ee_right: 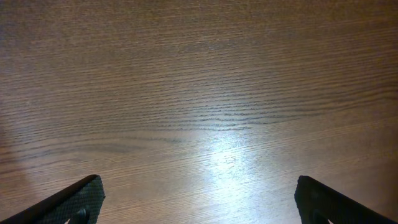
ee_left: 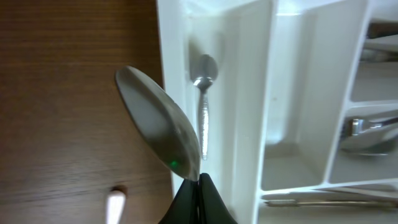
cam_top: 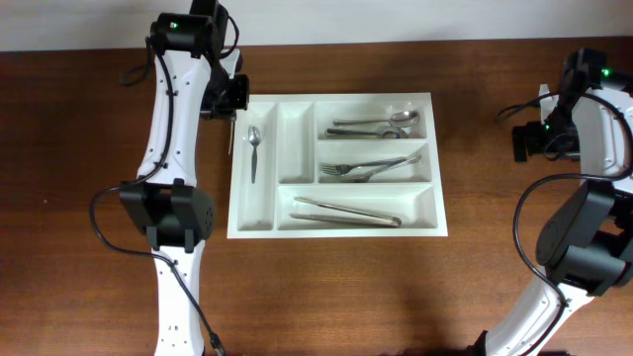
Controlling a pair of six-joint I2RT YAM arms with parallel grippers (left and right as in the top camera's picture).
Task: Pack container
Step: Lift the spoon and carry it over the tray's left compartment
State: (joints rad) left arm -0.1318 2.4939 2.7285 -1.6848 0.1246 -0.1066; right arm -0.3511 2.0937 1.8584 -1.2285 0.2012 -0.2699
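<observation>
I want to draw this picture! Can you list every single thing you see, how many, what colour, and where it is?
tray: one, white, middle of the table, five compartments.
small spoon: one, silver, leftmost narrow compartment.
spoons: a few, exact count unclear, silver, top long compartment.
forks: a few overlapping, silver, middle long compartment.
knives: two, silver, bottom long compartment.
held spoon: one, silver, at the tray's left rim.
table: one, dark brown wood.
arms: two, white and black, one on each side of the tray.
left tool: one, black, shut on the held spoon.
right tool: one, black, open over bare table.
</observation>
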